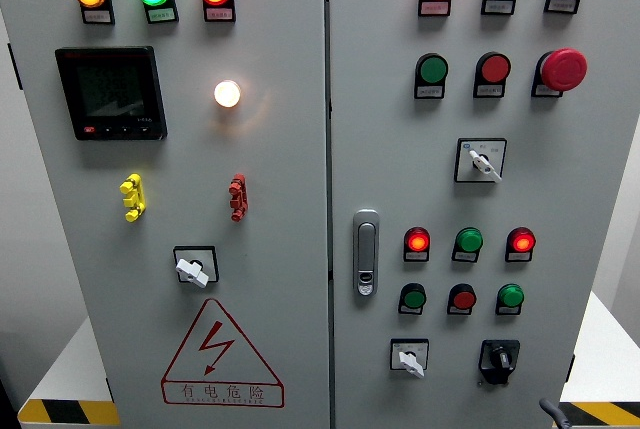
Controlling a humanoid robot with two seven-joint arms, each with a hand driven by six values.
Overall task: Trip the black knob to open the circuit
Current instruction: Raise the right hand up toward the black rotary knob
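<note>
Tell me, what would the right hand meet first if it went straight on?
Probably the black knob: only a tip of the right hand shows, angled up-left toward it; depth is unclear.

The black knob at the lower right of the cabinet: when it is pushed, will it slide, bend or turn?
The black knob looks rigid and fixed to the door, so it probably turns in place. Its raised bar should give grip, though it may resist, then snap over.
</note>
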